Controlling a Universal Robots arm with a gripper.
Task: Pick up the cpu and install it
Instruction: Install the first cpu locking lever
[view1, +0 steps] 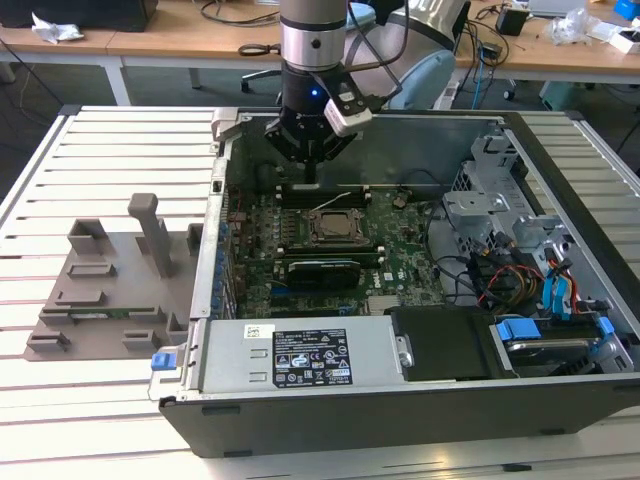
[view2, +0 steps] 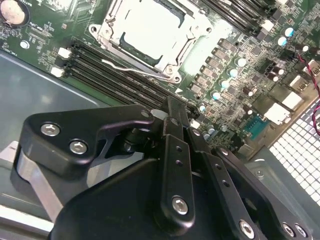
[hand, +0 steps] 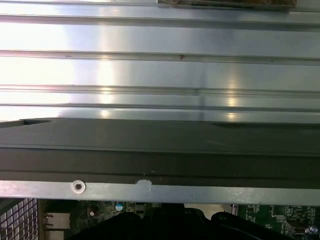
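The cpu (view2: 145, 25) is a silvery-white square lying flat inside the metal socket frame (view2: 192, 30) on the green motherboard (view2: 235, 65). In the exterior view the cpu (view1: 330, 228) sits mid-board inside the open computer case (view1: 400, 410). My gripper (view1: 312, 172) hangs above the board's rear edge, behind the socket and apart from it. In the second wrist view the black fingers of the gripper (view2: 172, 106) are pressed together with nothing between them. A thin wire lever (view2: 122, 67) runs beside the socket.
A large grey plastic fixture (view1: 110, 285) with slots and posts lies on the slatted table (view1: 90, 400) at the exterior view's left. Memory slots (view2: 115, 75), drive cages (view1: 500, 215) and cables (view1: 510, 280) crowd the case. The case wall (hand: 160, 150) is close to the wrist.
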